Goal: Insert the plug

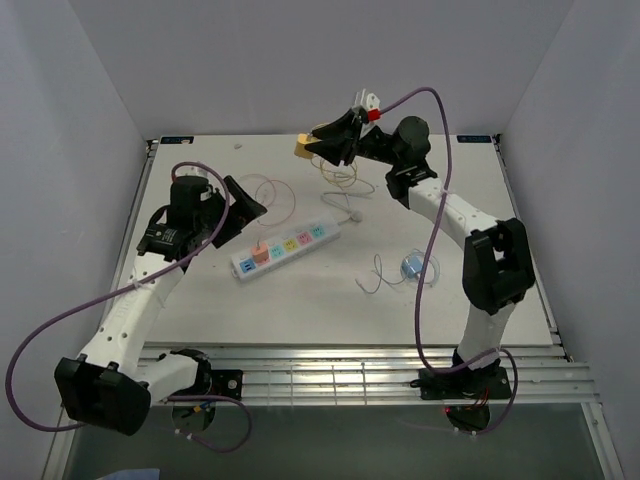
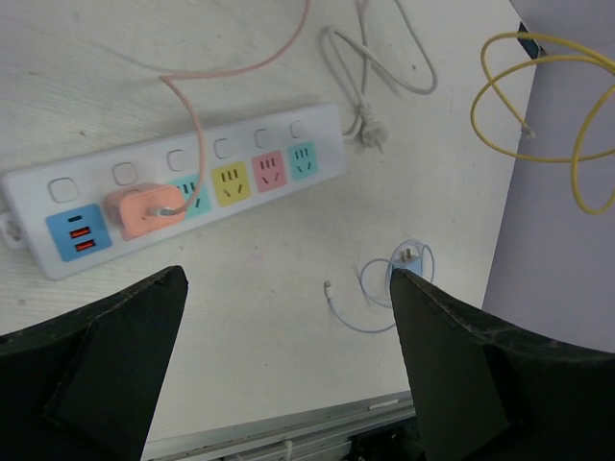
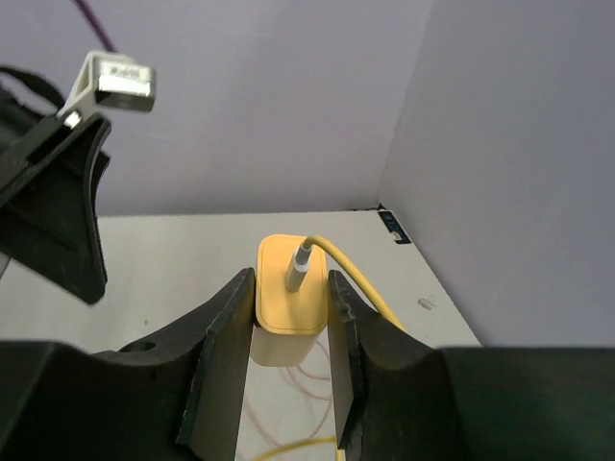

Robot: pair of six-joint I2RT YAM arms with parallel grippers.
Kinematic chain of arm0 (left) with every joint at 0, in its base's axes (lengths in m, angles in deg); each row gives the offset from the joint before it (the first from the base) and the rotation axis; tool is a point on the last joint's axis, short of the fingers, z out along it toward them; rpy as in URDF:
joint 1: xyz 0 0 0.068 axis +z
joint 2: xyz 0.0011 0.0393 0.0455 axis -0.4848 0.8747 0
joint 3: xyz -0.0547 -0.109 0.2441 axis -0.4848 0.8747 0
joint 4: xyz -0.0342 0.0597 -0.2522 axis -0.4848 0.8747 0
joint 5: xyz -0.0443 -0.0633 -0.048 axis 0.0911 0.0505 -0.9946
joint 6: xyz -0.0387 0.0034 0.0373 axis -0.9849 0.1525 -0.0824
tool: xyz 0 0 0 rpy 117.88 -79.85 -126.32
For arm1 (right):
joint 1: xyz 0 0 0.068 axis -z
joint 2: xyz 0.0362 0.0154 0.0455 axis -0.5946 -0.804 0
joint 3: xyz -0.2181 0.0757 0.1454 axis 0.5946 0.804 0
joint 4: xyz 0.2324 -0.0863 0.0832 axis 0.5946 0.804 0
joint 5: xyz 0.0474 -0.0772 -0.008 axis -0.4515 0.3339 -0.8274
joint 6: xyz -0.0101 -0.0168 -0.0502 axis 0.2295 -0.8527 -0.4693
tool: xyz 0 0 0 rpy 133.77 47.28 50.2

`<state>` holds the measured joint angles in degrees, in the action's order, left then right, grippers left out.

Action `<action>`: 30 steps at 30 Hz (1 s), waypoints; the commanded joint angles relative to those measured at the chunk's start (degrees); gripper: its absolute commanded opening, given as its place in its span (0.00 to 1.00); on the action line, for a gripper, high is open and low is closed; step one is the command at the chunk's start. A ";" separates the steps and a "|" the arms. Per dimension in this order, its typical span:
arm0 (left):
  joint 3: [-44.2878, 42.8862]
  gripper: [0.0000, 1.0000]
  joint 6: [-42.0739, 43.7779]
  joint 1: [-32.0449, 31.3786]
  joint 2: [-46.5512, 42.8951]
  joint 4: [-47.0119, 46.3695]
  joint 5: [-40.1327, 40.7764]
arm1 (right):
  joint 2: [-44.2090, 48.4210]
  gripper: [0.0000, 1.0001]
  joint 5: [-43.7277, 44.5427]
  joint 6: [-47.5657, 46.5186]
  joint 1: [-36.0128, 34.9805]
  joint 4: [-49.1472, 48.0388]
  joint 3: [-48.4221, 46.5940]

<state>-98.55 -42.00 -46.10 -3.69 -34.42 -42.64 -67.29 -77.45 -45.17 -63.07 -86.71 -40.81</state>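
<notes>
right gripper [image 3: 290, 288] clamped the square yellow plastic plug [image 1: 304, 148] aloft; left gripper [image 2: 288, 279] hung wide open above the long white plastic power strip [image 2: 322, 130].

Both arms share one build: white tubular links joined by bulky black joint housings. The left arm [image 1: 140, 300] trails a purple cable [image 1: 35, 335] that bows out toward eight o'clock in the overhead view. The right arm [image 1: 447, 212] has its own purple lead [image 1: 421, 300], which arches up to twelve o'clock. A red block [image 1: 375, 115] and a white bracket [image 1: 365, 99] sit beside the right wrist. The left gripper [image 2: 288, 288] and right gripper [image 3: 293, 288] have matte black, wedge-shaped fingers.
</notes>
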 commanded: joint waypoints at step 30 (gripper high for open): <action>17.94 0.98 6.81 19.83 -2.28 -4.77 -15.22 | -31.14 0.08 -38.04 13.73 -1.45 -14.25 -22.06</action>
<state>-81.61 -35.61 -26.54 -5.11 -37.41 -56.70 -105.08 -117.45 -23.81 -65.04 -107.67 -64.00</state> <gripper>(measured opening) 0.979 0.385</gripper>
